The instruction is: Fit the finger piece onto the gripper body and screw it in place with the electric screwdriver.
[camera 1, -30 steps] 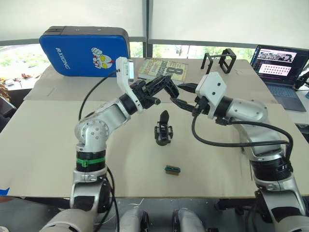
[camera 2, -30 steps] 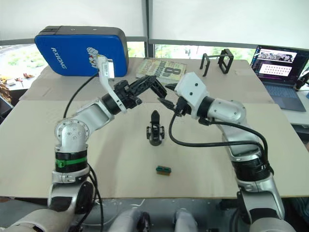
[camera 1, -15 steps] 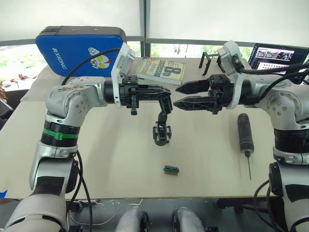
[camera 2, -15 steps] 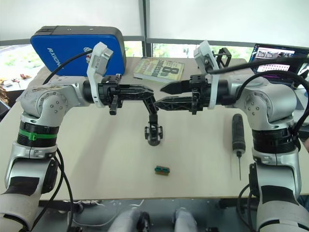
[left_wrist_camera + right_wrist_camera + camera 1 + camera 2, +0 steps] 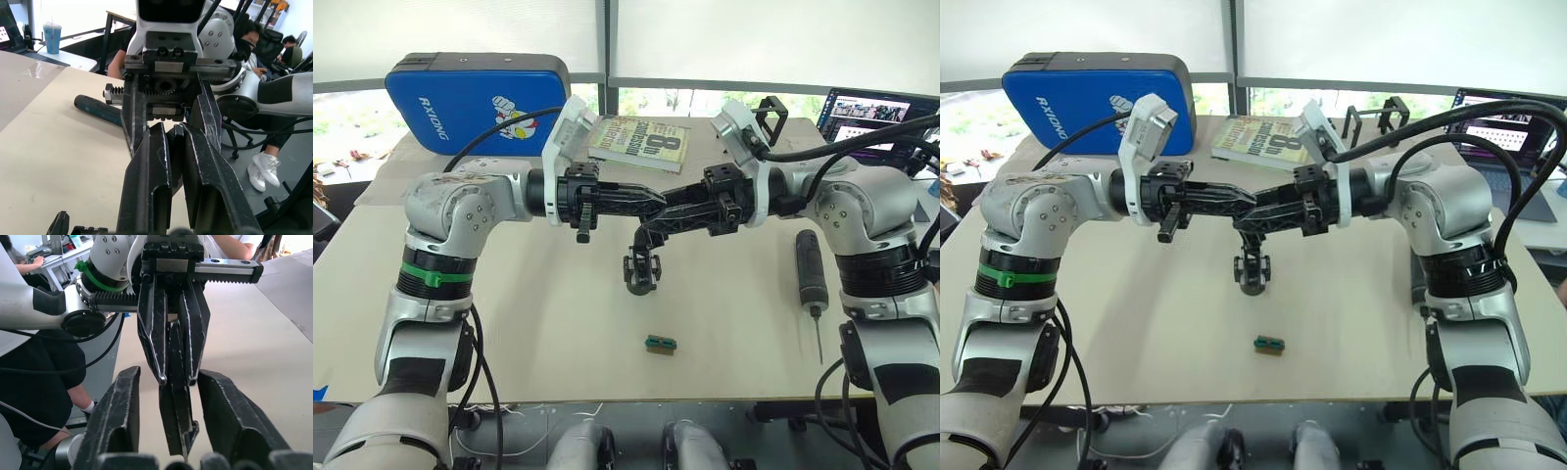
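The finger piece (image 5: 175, 423), a small black wedge, hangs in the air between the fingers of my left gripper (image 5: 651, 203), which is shut on it above the table's middle. My right gripper (image 5: 658, 223) meets it from the other side, open, with its two fingers (image 5: 117, 426) on either side of the piece and not touching it. The gripper body (image 5: 641, 274) stands upright on the table just below both grippers. The electric screwdriver (image 5: 809, 269) lies flat on the table at the right, bit pointing toward the front edge.
A small green block (image 5: 661, 343) lies near the front of the beige table (image 5: 509, 323). At the back are a blue case (image 5: 475, 93), a book (image 5: 641, 140), a black wire-frame stand (image 5: 759, 122) and a laptop (image 5: 881, 127). A seated person (image 5: 249, 44) is beyond the table.
My right gripper has moved in toward the left one, and its open fingers now straddle the finger piece. The left gripper has kept its hold and moved sideways.
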`<state>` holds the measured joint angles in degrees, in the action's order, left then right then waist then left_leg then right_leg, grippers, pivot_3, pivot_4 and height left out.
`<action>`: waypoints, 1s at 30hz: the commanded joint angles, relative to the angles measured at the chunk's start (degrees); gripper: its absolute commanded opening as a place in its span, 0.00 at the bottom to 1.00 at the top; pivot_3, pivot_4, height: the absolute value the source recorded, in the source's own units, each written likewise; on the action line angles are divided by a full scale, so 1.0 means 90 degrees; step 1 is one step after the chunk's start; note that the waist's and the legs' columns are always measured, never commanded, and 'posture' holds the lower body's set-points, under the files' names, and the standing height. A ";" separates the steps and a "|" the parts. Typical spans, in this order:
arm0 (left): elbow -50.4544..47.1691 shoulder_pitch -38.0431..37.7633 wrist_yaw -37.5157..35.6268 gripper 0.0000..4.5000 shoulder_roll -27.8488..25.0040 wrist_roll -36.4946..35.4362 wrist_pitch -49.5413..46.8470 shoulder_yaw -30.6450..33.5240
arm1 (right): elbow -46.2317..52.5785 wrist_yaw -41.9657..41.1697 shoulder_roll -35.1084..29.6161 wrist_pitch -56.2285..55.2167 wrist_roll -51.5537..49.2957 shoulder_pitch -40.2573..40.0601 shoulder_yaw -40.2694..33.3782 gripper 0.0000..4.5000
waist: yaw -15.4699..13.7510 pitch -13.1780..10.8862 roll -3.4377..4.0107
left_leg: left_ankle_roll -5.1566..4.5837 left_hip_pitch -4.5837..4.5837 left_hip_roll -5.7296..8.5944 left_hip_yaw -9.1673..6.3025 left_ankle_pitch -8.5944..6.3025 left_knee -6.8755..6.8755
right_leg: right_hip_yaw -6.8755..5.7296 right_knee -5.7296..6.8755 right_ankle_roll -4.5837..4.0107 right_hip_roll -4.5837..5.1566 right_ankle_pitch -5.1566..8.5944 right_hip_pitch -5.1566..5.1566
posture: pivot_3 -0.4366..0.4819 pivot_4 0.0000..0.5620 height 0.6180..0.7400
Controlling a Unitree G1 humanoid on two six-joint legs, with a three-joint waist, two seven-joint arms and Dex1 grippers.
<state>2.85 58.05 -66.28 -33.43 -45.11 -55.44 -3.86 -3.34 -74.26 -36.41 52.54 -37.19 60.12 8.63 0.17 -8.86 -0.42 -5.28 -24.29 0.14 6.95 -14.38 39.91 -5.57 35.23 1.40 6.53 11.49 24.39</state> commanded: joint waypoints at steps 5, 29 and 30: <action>-0.0029 0.0190 0.0105 0.00 0.0076 -0.0269 -0.0255 0.0428 | 0.0138 -0.0199 -0.0009 -0.0394 0.0147 0.0081 -0.0061 0.45 | 0.0000 0.0000 0.0000 | 0.0000 0.0000 0.0000 0.0000 0.0000 0.0000 | 0.0000 0.0000 0.0000 0.0000 0.0000 0.0000 | 0.48 0.27 1.00; -0.0155 -0.0014 -0.0117 0.00 0.0126 -0.0121 -0.0180 0.0286 | 0.0210 -0.0368 0.0069 -0.0482 0.0156 0.0026 -0.0202 0.09 | 0.0006 0.0000 0.0000 | 0.0001 0.0001 0.0001 0.0001 0.0000 0.0000 | -0.0001 0.0012 0.0000 -0.0001 0.0000 -0.0001 | 0.48 0.27 1.00; -0.0185 -0.0031 -0.0133 0.00 0.0122 -0.0134 -0.0190 0.0288 | 0.0216 -0.0341 0.0070 -0.0472 0.0161 0.0023 -0.0212 0.09 | 0.0006 0.0000 0.0000 | 0.0001 0.0001 0.0001 0.0001 0.0000 0.0001 | -0.0001 0.0012 0.0000 -0.0001 0.0000 -0.0001 | 0.48 0.27 1.00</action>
<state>3.07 57.98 -66.31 -31.60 -45.91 -57.53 -1.38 -3.19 -76.34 -34.91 49.43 -34.61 59.67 8.60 0.23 -8.86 -0.42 -5.27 -24.29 0.15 6.96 -14.38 39.91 -5.57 35.33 1.40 6.52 11.49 24.39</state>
